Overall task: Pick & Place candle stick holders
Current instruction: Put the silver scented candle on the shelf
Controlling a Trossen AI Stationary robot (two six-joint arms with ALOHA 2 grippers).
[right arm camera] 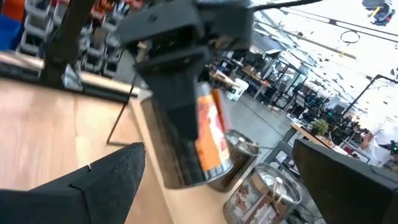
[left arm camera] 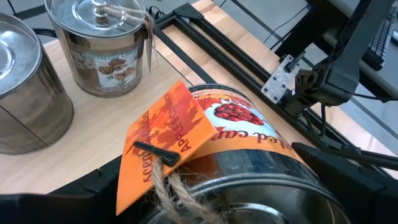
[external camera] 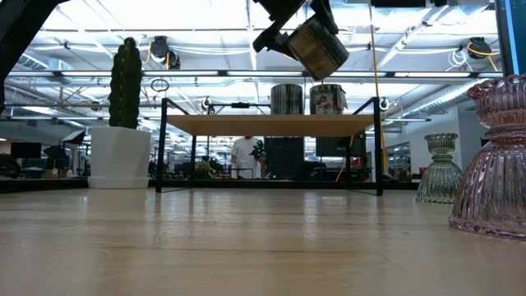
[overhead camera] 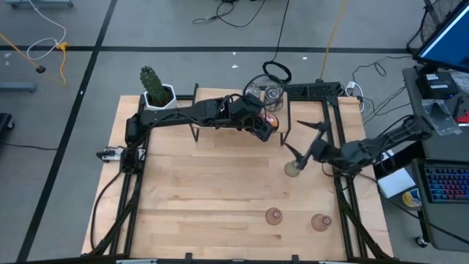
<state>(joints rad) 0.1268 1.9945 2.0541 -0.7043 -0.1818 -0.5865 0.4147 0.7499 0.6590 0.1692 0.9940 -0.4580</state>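
While three silvery holders (overhead camera: 267, 94) cluster, two pink holders (overhead camera: 273, 215) stand apart.

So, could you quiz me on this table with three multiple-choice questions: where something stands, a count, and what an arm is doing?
1. Where is the cactus?
A. at a table corner by the left arm
B. beside the pink holders
C. on the raised shelf

2. How many pink holders stand on the table?
A. one
B. two
C. four

3. The silvery holder with the orange tag is:
A. lying on the table
B. standing on the shelf
C. held aloft by the left arm's fingers

Answers: A, its white pot stands on that corner; B, the high view shows just two; C, the low view shows it in the air.
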